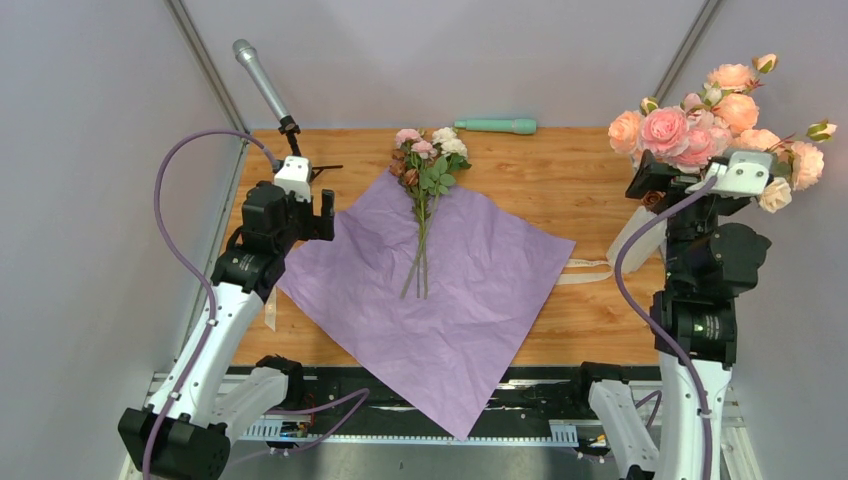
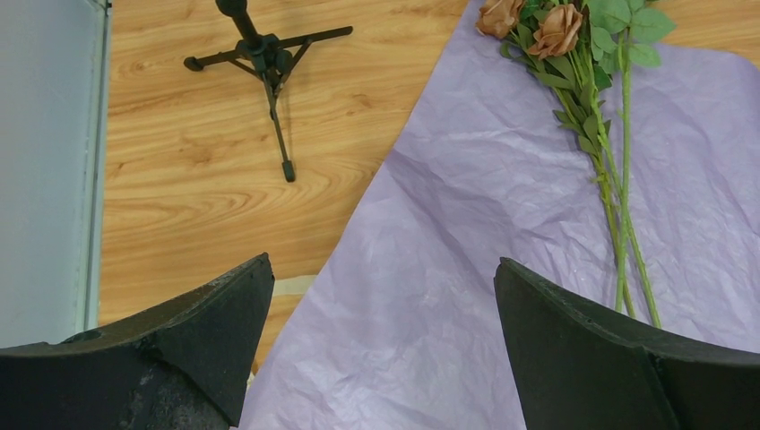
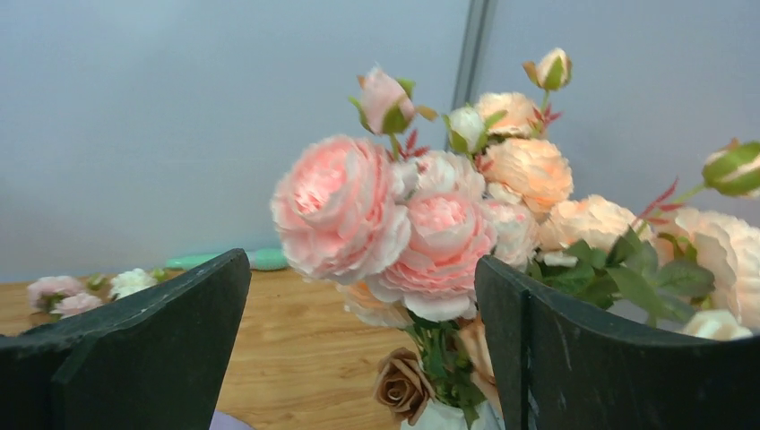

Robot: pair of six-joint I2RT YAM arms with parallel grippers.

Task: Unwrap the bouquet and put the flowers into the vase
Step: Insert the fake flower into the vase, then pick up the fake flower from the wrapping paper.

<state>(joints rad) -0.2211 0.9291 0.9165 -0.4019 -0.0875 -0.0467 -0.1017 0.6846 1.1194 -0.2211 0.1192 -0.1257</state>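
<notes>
Beyond the spread right claw (image 3: 363, 260), its wrist view catches a brown rose (image 3: 403, 385) in the vase (image 3: 441, 419).

No writing, label, brand, number or sign can be read in any view; nothing legible from here.

One paper sheet (image 1: 440, 300), one bunch of small flowers (image 1: 428, 160), one vase (image 1: 634, 240), one cluster of peach roses (image 1: 700, 125), one mint cylinder (image 1: 497, 126), one microphone (image 1: 258, 75), one ribbon (image 1: 585, 272), and two pincers: left pincer (image 2: 384, 264), right pincer (image 3: 360, 260).
</notes>
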